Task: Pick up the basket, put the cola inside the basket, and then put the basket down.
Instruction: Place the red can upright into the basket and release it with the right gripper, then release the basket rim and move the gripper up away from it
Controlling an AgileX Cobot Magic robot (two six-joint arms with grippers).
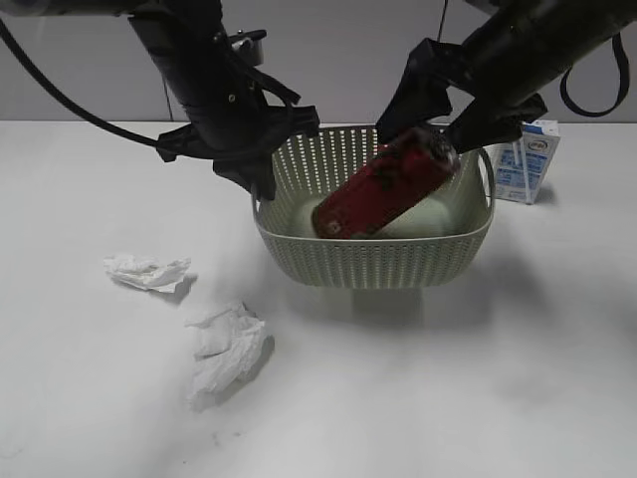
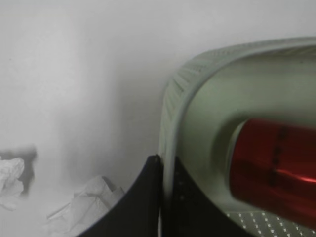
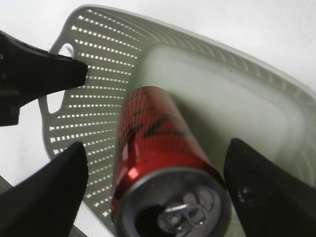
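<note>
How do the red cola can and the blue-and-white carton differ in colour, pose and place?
The cola is red with a silver top; the carton is blue and white. The cola is a slim cylinder, tilted; the carton is a box, standing upright. The cola lies inside the basket, its lower end at the floor; the carton stands on the table, outside, to the basket's right. Both look like drink containers.

White matte desk (image 1: 418, 398) carries the carton and tissues. Small blue-and-white cardboard drink carton (image 1: 528, 159) upright at right rear, near back edge. Two crumpled white paper tissues on left half: smaller wad (image 1: 147, 271) farther back and left, larger wad (image 1: 227, 351) nearer front, apart from each other. Left wrist view shows both wads at lower left, blurred. Pale grey wall (image 1: 338, 50) behind desk.
</note>
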